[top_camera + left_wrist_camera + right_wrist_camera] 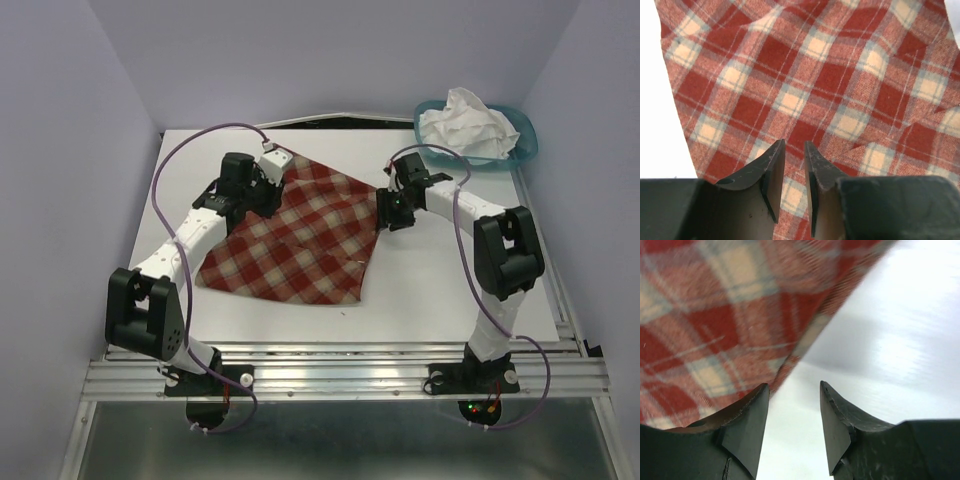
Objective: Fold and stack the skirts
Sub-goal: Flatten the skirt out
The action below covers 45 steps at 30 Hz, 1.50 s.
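You have the plaid skirt [295,235] spread flat near the middle of the desk [430,290], between your two arms. Its narrower end lies at the far side and its wider end faces the near edge, so it runs from far to near and slants toward your left as it comes nearer. The checks sit diagonally across it, and the near right corner shows a small crease. Your left tool [268,190] is at the skirt's far left edge. In the left wrist view the left tool [795,145] has its fingers [767,165] only slightly apart over the plaid skirt [815,75], which shows flat through the narrow gap. Nothing is pinched between them, and bare desk [660,140] shows at the left of that view. Your right tool [385,210] is at the skirt's far right corner. From its own camera the right tool [795,385] is spread wider with white desk [900,340] showing in the gap, and the edge of the plaid skirt [705,315] runs just beside its left finger [747,415]; it grips nothing. The white skirt [468,122] is bunched up in a teal basket [530,138] at the desk's far right corner, well apart from the plaid one. The desk top is plain white, pale lilac walls [330,60] close it in on three sides, and a ribbed metal rail [350,375] carries both arm bases along the near edge.
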Each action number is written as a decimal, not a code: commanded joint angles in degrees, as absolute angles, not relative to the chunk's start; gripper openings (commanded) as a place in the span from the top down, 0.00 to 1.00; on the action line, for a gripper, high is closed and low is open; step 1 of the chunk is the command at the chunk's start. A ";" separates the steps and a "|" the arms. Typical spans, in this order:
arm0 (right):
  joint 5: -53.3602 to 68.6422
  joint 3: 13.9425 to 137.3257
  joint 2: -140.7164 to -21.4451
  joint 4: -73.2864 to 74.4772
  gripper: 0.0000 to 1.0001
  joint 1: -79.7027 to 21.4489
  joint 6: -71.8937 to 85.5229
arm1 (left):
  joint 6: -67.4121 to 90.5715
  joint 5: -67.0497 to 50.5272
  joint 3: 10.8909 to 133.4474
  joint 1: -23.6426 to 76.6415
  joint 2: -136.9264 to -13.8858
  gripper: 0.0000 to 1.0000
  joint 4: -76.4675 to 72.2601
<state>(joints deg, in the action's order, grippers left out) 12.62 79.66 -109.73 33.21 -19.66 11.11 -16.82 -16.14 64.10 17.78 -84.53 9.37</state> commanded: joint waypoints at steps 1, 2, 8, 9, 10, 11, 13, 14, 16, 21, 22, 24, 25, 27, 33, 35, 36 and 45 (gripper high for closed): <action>9.32 81.56 -109.42 28.13 0.49 -17.06 14.32 | -15.82 -17.67 63.63 17.23 -84.37 0.66 4.92; 9.32 81.91 -109.95 27.34 0.49 -17.05 14.59 | -15.56 -17.58 63.46 17.14 -84.64 0.66 4.57; 12.21 85.68 -113.46 24.97 0.48 -15.03 15.03 | -15.73 -17.93 62.93 16.00 -85.87 0.64 4.75; 13.17 86.22 -113.73 24.70 0.48 -15.03 14.86 | -15.82 -18.02 62.93 15.82 -85.96 0.64 4.75; 13.62 86.57 -114.34 24.35 0.48 -15.03 14.77 | -15.82 -18.10 63.02 15.65 -86.13 0.64 4.92; 13.97 86.92 -114.52 24.17 0.48 -15.03 14.85 | -15.82 -18.11 62.93 15.47 -86.13 0.64 4.92; 15.20 88.06 -115.13 23.91 0.48 -15.03 14.68 | -15.82 -18.54 62.93 15.03 -86.22 0.64 5.18; 15.55 88.41 -115.40 23.65 0.48 -15.03 14.68 | -15.82 -18.63 62.93 14.94 -86.13 0.64 5.19; 16.08 88.68 -115.84 23.38 0.48 -15.03 14.76 | -15.65 -18.63 62.76 14.85 -86.13 0.64 5.19; 15.65 89.73 -117.77 22.94 0.53 -15.03 14.85 | -15.29 -18.63 62.93 14.68 -86.22 0.63 5.10; 15.38 90.08 -118.38 23.03 0.57 -14.51 14.85 | -15.29 -18.55 63.02 14.68 -86.22 0.64 5.10; 15.03 90.26 -118.74 23.03 0.59 -14.50 15.03 | -15.29 -17.50 63.02 14.59 -86.31 0.64 5.01; 14.77 90.44 -119.09 23.11 0.63 -14.50 15.12 | -15.29 -16.71 62.93 14.50 -86.40 0.64 4.84; 14.24 90.26 -119.09 23.20 0.66 -13.89 15.03 | -15.03 -16.35 63.02 14.24 -86.40 0.64 4.66; 12.31 90.00 -118.83 23.20 0.77 -12.75 14.77 | -14.68 -16.87 63.72 13.45 -86.75 0.63 4.66; 12.74 90.09 -118.92 23.12 0.89 -12.74 14.77 | -14.59 -16.88 63.90 13.45 -86.92 0.64 4.75; 12.92 90.44 -118.92 23.20 0.93 -12.74 14.77 | -14.59 -16.88 63.90 13.45 -87.01 0.63 4.75; 8.72 90.88 -113.90 23.46 0.99 -12.22 9.51 | -16.95 -15.91 62.58 13.36 -86.92 0.64 5.01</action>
<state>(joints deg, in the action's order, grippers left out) 13.89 88.36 -118.93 25.08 -12.71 13.93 -15.22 -16.40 63.31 13.65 -87.29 6.24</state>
